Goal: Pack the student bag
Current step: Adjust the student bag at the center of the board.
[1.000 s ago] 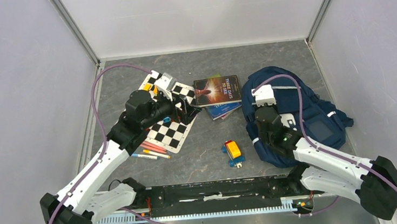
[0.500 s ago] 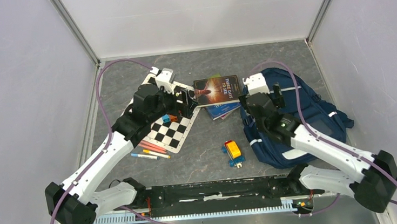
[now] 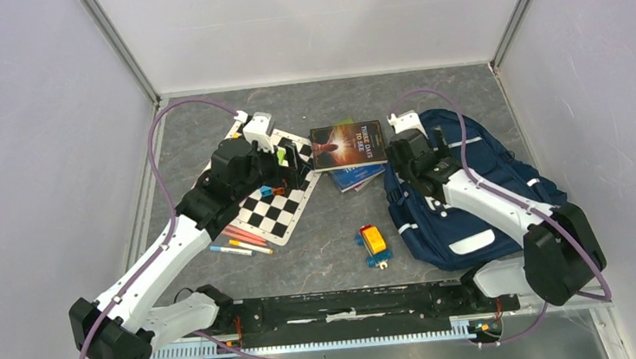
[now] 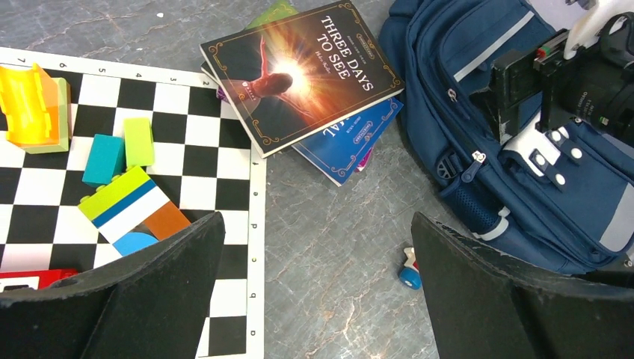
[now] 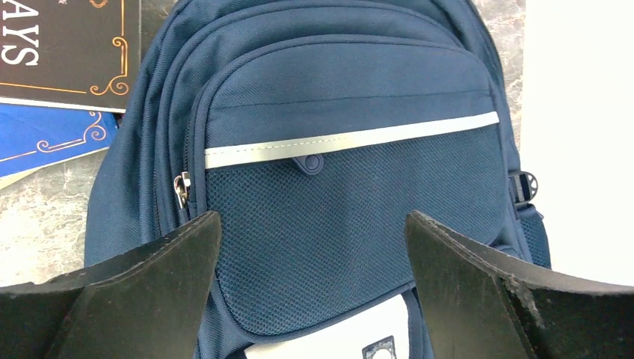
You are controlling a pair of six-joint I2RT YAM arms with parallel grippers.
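The student bag point(image 3: 481, 196) lies flat at the right, navy blue with a pale grey stripe point(image 5: 351, 140). My right gripper point(image 3: 429, 170) hovers over its upper front. In the right wrist view the gripper point(image 5: 314, 224) is open above the mesh pocket of the bag point(image 5: 344, 202), with nothing between the fingers. My left gripper point(image 3: 292, 169) hangs over the right edge of the chessboard point(image 3: 278, 209). In the left wrist view it point(image 4: 318, 224) is open and empty above the bare table, and the bag point(image 4: 478, 112) lies to its right.
A few stacked books point(image 3: 348, 146) lie between the chessboard and the bag, the top one dark-covered point(image 4: 299, 75). Coloured toy blocks point(image 4: 123, 194) sit on the board. Several pens point(image 3: 242, 241) lie at its near edge. A small toy car point(image 3: 374, 244) is near the table's middle.
My right gripper has opened, and it has come down a little over the bag's upper part. The left gripper has drifted slightly back over the chessboard.
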